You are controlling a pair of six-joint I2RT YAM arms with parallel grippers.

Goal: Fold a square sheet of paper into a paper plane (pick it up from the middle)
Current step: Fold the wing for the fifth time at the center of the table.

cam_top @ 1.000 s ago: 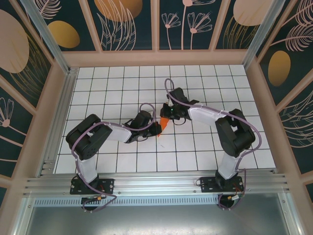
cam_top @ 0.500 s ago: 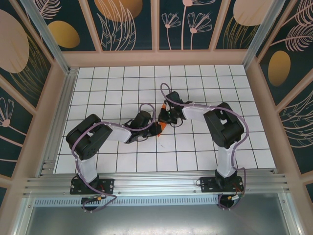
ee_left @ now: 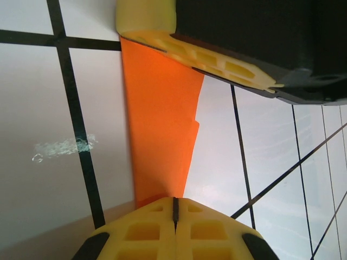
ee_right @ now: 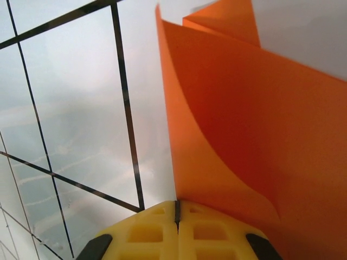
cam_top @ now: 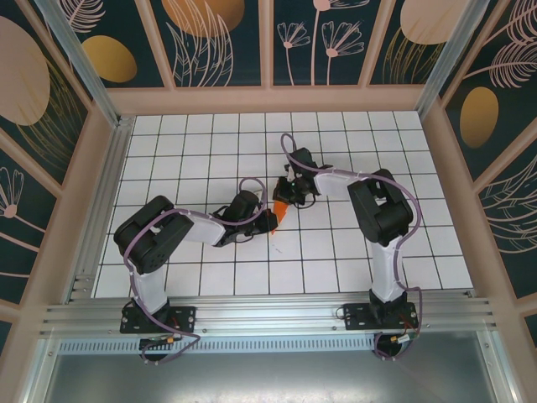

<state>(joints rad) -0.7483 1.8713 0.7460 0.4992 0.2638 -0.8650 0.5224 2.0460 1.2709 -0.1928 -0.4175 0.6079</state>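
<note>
From the top external view, both arms reach to the middle of the tiled surface (cam_top: 185,151), and the orange paper (cam_top: 283,212) shows as a small narrow wedge between them. The left hand (cam_top: 269,221) is at its near end and the right hand (cam_top: 286,200) at its far end. The sheet is no longer flat and square. It is gathered into a slim, layered shape held just above the tiles.

In the left wrist view, the left hand (ee_left: 174,201) has its fingers pressed together, and the paper (ee_left: 162,124) runs into the seam between them, so it is clamped on the near end. The paper stretches away as a tall strip with a second layer edge along its right side. A yellow finger (ee_left: 162,38) of the right hand crosses over the far end.

In the right wrist view, the right hand (ee_right: 177,207) also has its fingers together. The paper (ee_right: 255,135) curls up out of them in at least two overlapping layers, one bowed rather than creased flat.

The work seems to be in a late fold, narrowing the body toward a dart. The next move probably calls for pulling the layers taut between the two hands and pressing the bowed layer down to set a crease, without tearing the thin paper.
</note>
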